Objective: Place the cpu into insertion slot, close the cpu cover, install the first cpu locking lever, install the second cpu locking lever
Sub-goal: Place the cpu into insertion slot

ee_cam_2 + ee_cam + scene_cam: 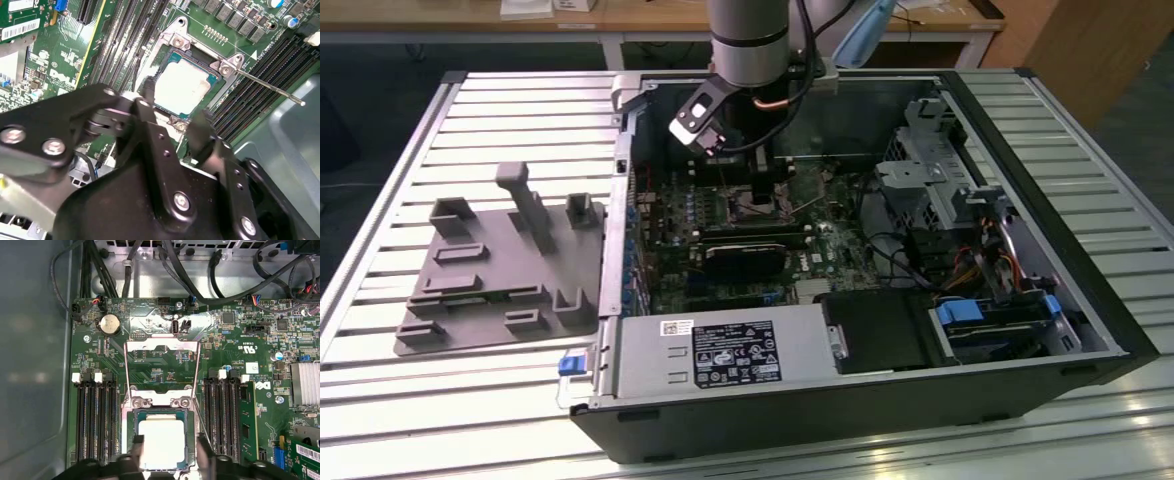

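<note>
The cpu (pixel 162 440) lies flat in the insertion slot (pixel 161 411), silver-grey top up; the second wrist view also has the cpu (pixel 182 85) seated there. The cpu cover (pixel 162 346) is swung open, away from the socket, over the green board. A thin locking lever (pixel 270 87) sticks out unlatched beside the socket. My gripper (pixel 170 452) hovers just above the chip, open, one finger (pixel 137 450) on each side and nothing held. In the exterior view the gripper (pixel 767 195) reaches down into the open computer case (pixel 1067 300).
Black memory slots (pixel 95 425) flank the socket on both sides. Cables (pixel 210 280) run along the case wall beyond the board. At the exterior view's left a grey fixture tray (pixel 494 280) sits on the slatted table. A power supply (pixel 720 355) and a drive cage (pixel 934 180) crowd the case.
</note>
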Available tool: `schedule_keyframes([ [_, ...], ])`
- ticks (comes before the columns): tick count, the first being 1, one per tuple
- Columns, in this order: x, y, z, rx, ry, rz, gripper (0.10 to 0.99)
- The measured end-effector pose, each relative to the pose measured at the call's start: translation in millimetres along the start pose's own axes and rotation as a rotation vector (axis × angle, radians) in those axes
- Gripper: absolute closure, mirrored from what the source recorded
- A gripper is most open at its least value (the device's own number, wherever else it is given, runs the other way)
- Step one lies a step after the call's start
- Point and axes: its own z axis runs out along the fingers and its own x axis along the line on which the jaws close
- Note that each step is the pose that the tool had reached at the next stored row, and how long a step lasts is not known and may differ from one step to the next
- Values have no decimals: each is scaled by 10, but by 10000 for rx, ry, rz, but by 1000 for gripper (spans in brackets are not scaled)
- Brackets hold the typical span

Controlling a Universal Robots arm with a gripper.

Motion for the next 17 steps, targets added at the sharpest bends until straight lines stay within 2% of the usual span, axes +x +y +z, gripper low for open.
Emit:
schedule_keyframes([
  [1, 0, 0, 0, 0, 0, 0, 553],
  [2, 0, 0, 0, 0, 0, 0, 671],
  [3, 0, 0, 0, 0, 0, 0, 671],
  [5, 0, 0, -1, 0, 0, 0, 788],
  [6, 0, 0, -1, 0, 0, 0, 788],
  [8, 0, 0, -2, 0, 0, 0, 906],
  [9, 0, 0, -2, 0, 0, 0, 906],
  [10, 0, 0, -2, 0, 0, 0, 965],
  [15, 0, 0, -3, 5, 0, 1, 984],
  [17, 0, 7, -3, 194, -7, -4, 984],
])
